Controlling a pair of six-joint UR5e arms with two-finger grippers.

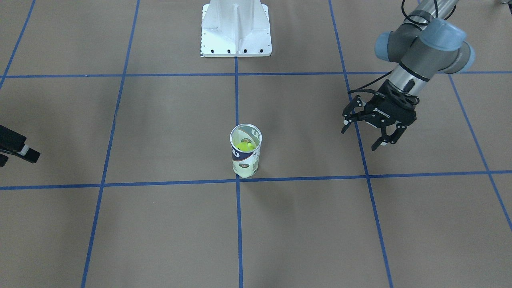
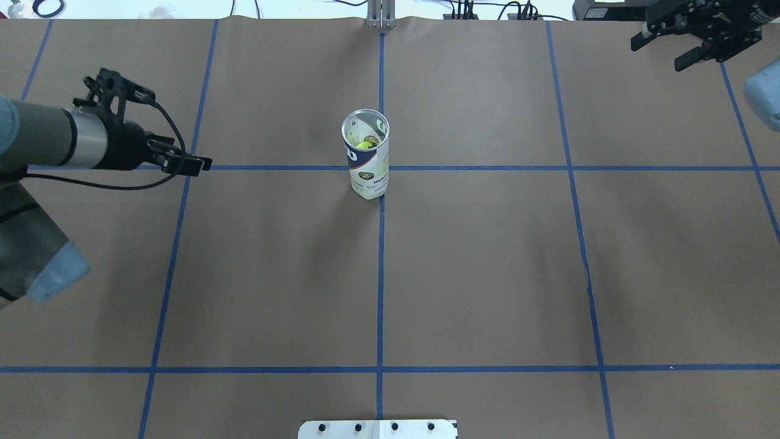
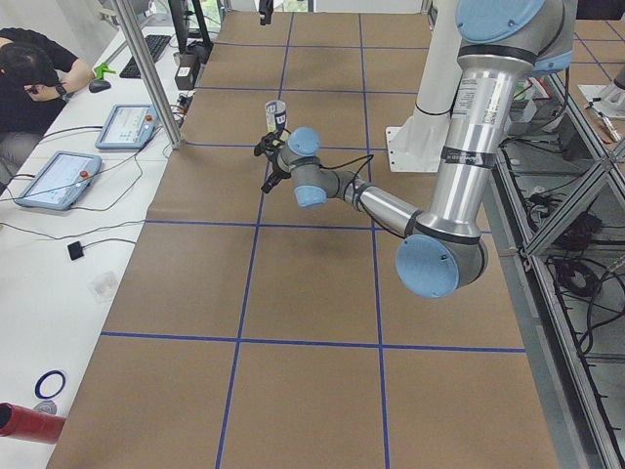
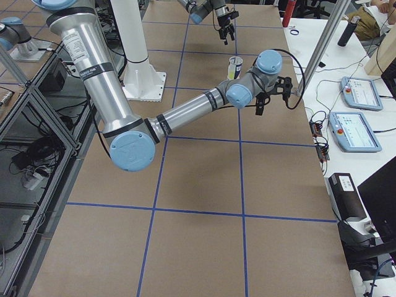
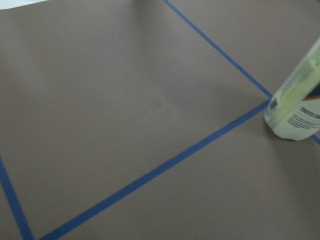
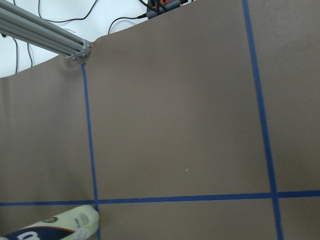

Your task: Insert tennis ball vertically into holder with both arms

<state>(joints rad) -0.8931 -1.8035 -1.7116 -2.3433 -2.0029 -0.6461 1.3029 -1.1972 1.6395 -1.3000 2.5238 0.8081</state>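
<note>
Brown table (image 1: pixel 160 224): upright holder (image 1: pixel 245 154) half-hides tennis ball (image 1: pixel 245 147); left gripper (image 1: pixel 360 140) and right gripper (image 2: pixel 655 56) spread, well aside.

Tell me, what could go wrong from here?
The can stands tall and narrow with nothing holding it: the left tool and right tool are both open and well away. A bump could knock it over. Its top is open, so the ball inside might roll out if it tips.

clear plastic tennis-ball can with white and navy label (image 5: pixel 295 102): blurred, cut by right edge, left wrist view | black two-finger right gripper (image 1: pixel 19 157): cut by left edge, front-facing view
</note>
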